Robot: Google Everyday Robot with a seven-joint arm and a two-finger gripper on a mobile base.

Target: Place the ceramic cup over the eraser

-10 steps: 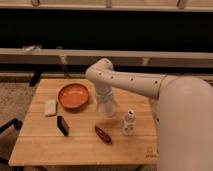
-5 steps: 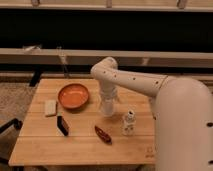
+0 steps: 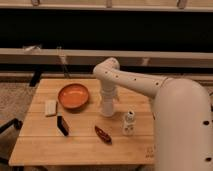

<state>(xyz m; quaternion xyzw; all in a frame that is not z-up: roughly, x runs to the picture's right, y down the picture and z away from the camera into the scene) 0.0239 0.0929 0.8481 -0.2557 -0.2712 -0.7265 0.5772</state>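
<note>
My gripper (image 3: 107,107) points straight down at the middle of the wooden table (image 3: 50,145), just right of the orange bowl. It looks open. The ceramic cup (image 3: 106,113) is a small white shape at the gripper's tip, standing on the table. It blends with the white fingers, and I cannot tell whether they touch it. The eraser (image 3: 62,125), a flat black bar, lies on the front left of the table. It is well to the left of the gripper and nearer the front edge.
An orange bowl (image 3: 73,96) sits left of the gripper, with a pale beige block (image 3: 50,107) further left. A reddish-brown oblong piece (image 3: 103,134) lies in front of the gripper. A white bottle-like figure (image 3: 129,123) stands to its right. The robot's white body fills the right side.
The arm's bent upper part has swung a little to the right. The gripper has moved a little to the right over the table. The objects have not moved.
</note>
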